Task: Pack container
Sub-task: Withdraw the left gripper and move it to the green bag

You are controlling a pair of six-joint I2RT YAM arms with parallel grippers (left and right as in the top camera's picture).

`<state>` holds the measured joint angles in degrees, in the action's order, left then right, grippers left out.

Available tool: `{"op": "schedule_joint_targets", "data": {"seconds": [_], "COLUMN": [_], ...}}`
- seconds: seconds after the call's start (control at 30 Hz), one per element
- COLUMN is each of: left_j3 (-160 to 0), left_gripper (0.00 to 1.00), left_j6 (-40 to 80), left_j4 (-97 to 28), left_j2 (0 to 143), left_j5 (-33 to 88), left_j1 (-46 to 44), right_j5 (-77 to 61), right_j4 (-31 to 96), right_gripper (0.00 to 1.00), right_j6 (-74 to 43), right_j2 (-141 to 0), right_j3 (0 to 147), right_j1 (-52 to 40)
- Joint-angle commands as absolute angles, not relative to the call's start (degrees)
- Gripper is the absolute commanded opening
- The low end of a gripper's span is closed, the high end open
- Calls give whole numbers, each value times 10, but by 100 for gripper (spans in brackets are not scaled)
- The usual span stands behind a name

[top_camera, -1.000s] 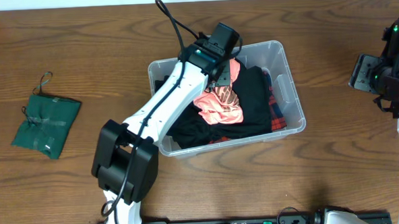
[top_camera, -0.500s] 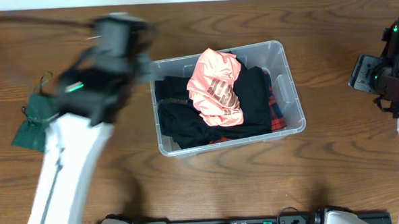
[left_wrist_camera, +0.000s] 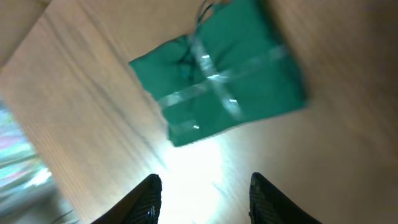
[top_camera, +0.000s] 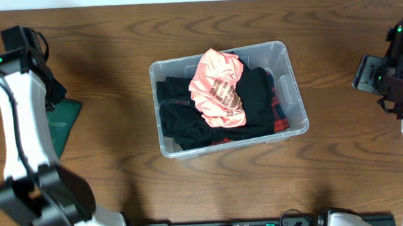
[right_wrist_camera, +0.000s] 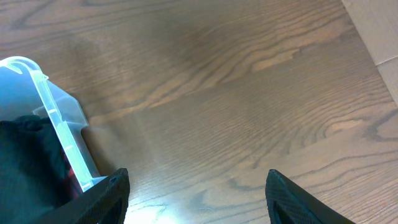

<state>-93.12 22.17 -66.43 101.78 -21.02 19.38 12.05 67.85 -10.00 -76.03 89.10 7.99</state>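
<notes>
At the 9 o'clock edge of the brown wood-grain worktop [top_camera: 116, 35], the white left arm [top_camera: 21, 114] runs from its black base at 7 o'clock up to a black wrist at 10 o'clock. It partly covers a dark green folded fabric bundle [top_camera: 62, 118] tied crosswise with a silvery ribbon. In the left wrist view, which is blurred, the left claw [left_wrist_camera: 205, 199] hangs above bare wood with its two dark fingers spread and nothing between them. The bundle lies flat at 12 o'clock of them, apart from both tips. Near the middle of the worktop, slightly toward 2 o'clock, stands the large clear plastic rectangular container [top_camera: 292, 88] with rounded corners and a thick rim, its long sides running left to right. It is well apart from the green bundle. Inside it, black clothes [top_camera: 255, 100] fill most of the floor. A crumpled salmon-pink garment [top_camera: 217, 92] with a dark print lies on top of them, from the 12 o'clock wall down toward the middle. A strip of red plaid cloth [top_camera: 278, 116] shows along the 3 o'clock wall. At the 3 o'clock edge of the worktop sits the black-and-white right arm [top_camera: 390, 74], clear of the container. In the right wrist view the right claw [right_wrist_camera: 196, 202] has its fingers spread wide over bare wood, gripping nothing, with a corner of the container at 9 o'clock.
</notes>
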Motion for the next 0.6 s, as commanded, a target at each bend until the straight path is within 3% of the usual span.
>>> {"op": "schedule_joint_targets", "data": {"seconds": [0.0, 0.17, 0.57], "left_j3": [-927, -927, -921], "left_gripper": [46, 46, 69], "left_j6": [208, 205, 189], "left_j4": [-667, -655, -633], "left_j2": [1074, 1149, 1246], "left_j5": [-266, -265, -264], "left_j1": [192, 189, 183], "right_j5": [126, 126, 126], "right_j4": [677, 677, 675], "right_gripper": [68, 68, 69], "right_j6": [-96, -96, -95], "right_j2": [-761, -761, -761], "right_j3": [891, 891, 891], "right_j1": [82, 82, 82]}}
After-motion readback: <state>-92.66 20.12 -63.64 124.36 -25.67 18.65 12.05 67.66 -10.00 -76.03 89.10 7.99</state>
